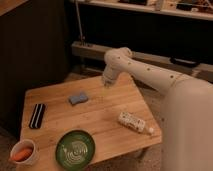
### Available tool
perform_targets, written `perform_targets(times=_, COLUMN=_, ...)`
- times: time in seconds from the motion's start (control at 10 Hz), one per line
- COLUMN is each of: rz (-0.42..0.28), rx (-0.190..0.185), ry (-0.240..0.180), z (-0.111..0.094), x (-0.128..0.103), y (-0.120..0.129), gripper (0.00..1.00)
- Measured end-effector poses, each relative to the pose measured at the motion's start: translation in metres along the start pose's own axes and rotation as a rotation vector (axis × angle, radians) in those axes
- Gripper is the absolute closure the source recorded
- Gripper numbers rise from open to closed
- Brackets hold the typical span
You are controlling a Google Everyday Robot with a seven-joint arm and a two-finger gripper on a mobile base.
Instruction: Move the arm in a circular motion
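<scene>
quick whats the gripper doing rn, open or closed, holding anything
gripper: open or closed cannot be told; it hangs at the end of the arm, above the far edge of the table.

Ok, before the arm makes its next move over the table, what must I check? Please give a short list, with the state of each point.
1. Gripper is at the far edge of the table and touches none of the objects: ok.
2. Blue sponge lies apart from the gripper, off to its side: ok.
3. White bottle lies flat, apart from the arm: ok.
4. Green plate, cup and black case sit on the near side, away from the gripper: ok.
5. Gripper's clearance over the table top: cannot tell.
</scene>
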Motion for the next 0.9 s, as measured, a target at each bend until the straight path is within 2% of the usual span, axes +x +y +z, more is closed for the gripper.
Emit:
perform_targets(times=0.3, rz=0.116, rx=0.022, ry=-0.006, z=-0.005, x=0.077, y=0.005, gripper=0.20)
perform_targets(times=0.5, rz=0.167, rx=0.062, ry=0.016, z=-0.021, x=0.119, y=0.024, gripper=0.20)
perform_targets(times=0.6, rz=0.186, rx=0.097, ry=0.037, z=-0.036, x=0.140, y=0.043, gripper=0.20)
perform_targets(times=0.7, rz=0.193, rx=0.123, ry=0.054, z=-0.051, x=0.152, y=0.062, gripper=0.20)
perform_targets(times=0.9, rz=0.169, rx=0.155, ry=0.079, z=-0.075, x=0.158, y=0.108, gripper=0.20)
